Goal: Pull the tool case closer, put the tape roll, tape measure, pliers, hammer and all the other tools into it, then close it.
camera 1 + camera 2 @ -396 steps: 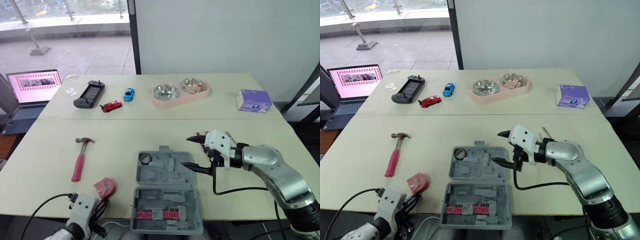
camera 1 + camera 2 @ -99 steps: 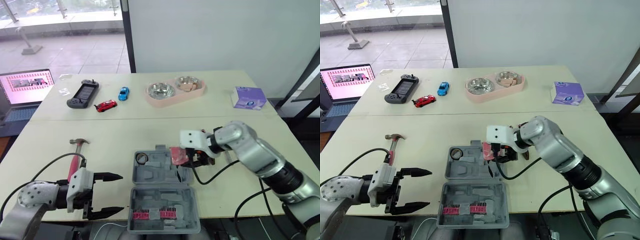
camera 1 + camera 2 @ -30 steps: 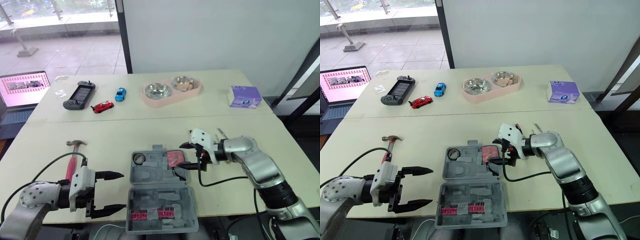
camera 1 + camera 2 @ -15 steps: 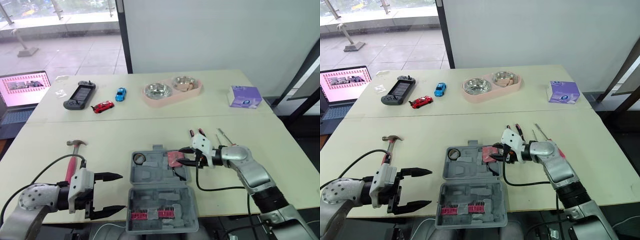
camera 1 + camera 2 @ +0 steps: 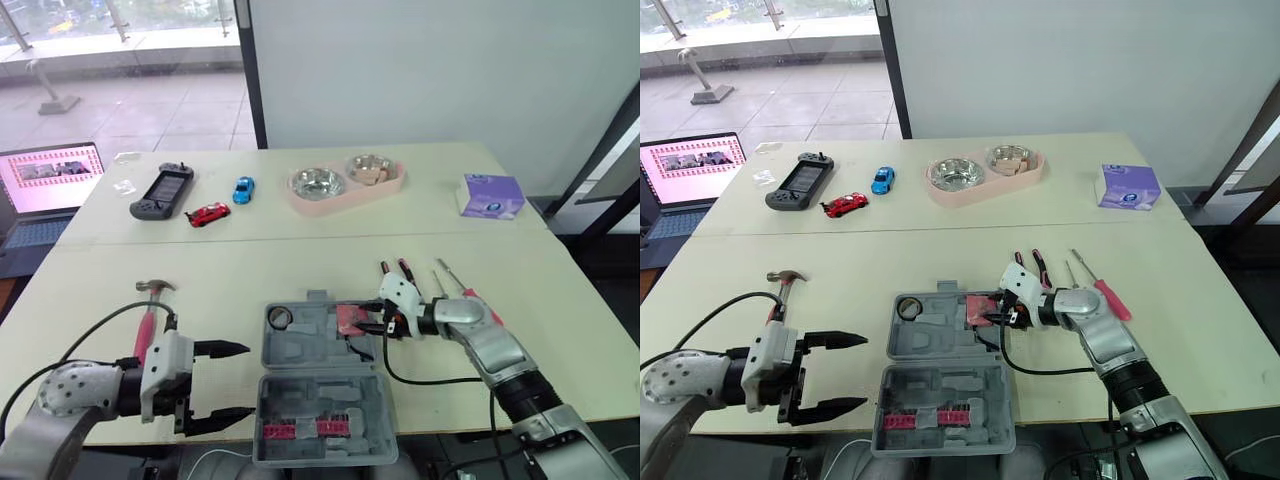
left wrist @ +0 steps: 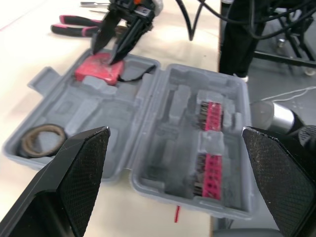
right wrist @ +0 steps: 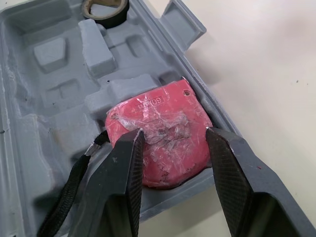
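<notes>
The grey tool case (image 5: 300,352) lies open at the table's near edge, with a row of pink bits (image 5: 318,428) in its lid. A tape roll (image 5: 282,318) and the red tape measure (image 7: 160,133) sit in its tray. My right gripper (image 5: 366,319) points its fingertips (image 7: 133,143) down onto the tape measure, jaws apart and narrower than it, not clamping it. My left gripper (image 5: 247,380) hangs wide open just left of the case. The pink-handled hammer (image 5: 150,312) lies behind it. The red pliers (image 5: 1032,262) and two screwdrivers (image 5: 1102,290) lie right of the case.
Along the table's far side are a laptop (image 5: 50,175), a game console (image 5: 160,190), red (image 5: 208,213) and blue (image 5: 244,189) toy cars, a pink double bowl (image 5: 345,182) and a purple tissue box (image 5: 490,196). A black cable runs from my right wrist across the case's right edge.
My right gripper has moved left from beside the case onto the tape measure, and its jaws have narrowed a lot. My left gripper has risen and opened wide.
</notes>
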Robot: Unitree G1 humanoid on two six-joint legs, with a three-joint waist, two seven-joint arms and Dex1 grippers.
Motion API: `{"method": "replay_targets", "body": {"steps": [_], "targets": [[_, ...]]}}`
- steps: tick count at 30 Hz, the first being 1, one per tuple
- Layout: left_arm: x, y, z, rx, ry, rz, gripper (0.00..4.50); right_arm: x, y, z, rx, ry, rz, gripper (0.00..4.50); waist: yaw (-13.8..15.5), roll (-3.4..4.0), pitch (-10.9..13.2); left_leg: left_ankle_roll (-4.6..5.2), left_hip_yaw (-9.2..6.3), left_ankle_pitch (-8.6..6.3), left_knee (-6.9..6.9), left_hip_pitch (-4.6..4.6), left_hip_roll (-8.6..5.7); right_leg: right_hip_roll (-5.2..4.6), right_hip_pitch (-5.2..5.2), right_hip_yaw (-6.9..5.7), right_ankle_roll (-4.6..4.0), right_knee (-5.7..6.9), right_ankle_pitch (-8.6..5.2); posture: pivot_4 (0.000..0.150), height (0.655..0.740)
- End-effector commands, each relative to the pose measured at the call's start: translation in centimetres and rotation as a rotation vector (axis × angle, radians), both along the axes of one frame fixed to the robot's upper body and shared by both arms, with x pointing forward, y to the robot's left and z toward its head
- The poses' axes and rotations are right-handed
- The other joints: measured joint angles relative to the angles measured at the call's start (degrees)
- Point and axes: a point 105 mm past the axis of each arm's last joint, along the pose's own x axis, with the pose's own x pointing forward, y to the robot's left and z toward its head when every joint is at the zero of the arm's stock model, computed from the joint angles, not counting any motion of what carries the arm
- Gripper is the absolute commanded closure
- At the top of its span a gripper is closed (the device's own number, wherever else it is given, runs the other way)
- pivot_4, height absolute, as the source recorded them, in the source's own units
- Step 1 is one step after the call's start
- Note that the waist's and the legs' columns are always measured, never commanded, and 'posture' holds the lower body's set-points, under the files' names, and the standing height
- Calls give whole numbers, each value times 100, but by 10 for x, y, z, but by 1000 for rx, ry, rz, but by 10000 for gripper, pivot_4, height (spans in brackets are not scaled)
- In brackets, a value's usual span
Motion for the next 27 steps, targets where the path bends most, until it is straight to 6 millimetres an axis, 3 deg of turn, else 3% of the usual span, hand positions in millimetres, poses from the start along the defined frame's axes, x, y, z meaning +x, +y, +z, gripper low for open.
{"method": "replay_targets", "body": {"steps": [1, 4, 7, 11, 13, 15, 19, 24, 27], "targets": [[1, 0, 12, 1, -36, -3, 0, -20, -22, -48, -144, 169, -54, 24091, 3, -6, -31, 0, 0, 0, 0, 0, 0, 0, 0, 0, 0, 0, 0, 1500, 7360], [2, 0, 13, 2, -34, -2, 0, -25, -19, -53, -139, 184, -48, 24091, 14, -7, -83, 0, -1, 0, -3, 2, 0, 0, 2, 0, 0, -2, 0, 1500, 7360], [2, 0, 13, 4, -33, 4, 0, -17, -2, -32, -26, 124, -50, 24091, 14, -12, -92, 1, -2, -1, -5, 8, 0, 0, 10, 0, -1, -3, -1, 1500, 7360], [3, 4, 11, 4, -28, 25, 0, -8, 12, 15, 101, -35, -6, 24091, -1, -5, -86, 1, -3, 0, -7, 4, 0, 1, 4, -1, -1, -3, -1, 1500, 7360], [7, 13, 12, 0, -32, 81, 0, -8, 10, 54, 149, -146, 26, 24091, -17, 9, -70, 0, -2, 0, -6, -5, 1, 1, -7, 0, 0, -2, -1, 1500, 7360], [11, 28, 14, -13, -35, 167, 0, -16, -3, 78, 140, -211, 45, 24091, -5, 38, -47, 0, 0, 0, -2, -14, 0, 1, -16, 1, 0, 0, 0, 1500, 7360], [11, 64, 9, 22, -28, 320, 0, -29, -42, 80, 68, -214, -6, 24091, 33, 26, -49, 2, -6, -1, -10, -14, 1, 1, -15, -4, 1, -3, -2, 1500, 7360], [0, 142, 0, 95, -6, 602, 0, -47, -119, 72, 22, -192, -191, 1392, 27, 21, -43, 4, 5, -2, -7, -18, 0, -1, -12, -2, -10, -14, -9, 1500, 7360], [-11, 186, -1, 116, -4, 766, 0, -63, -161, 67, -31, -207, -308, 626, 8, 20, -41, 5, 9, -3, -5, -12, 2, -1, -9, -1, -16, -12, -13, 1500, 7360]]}}
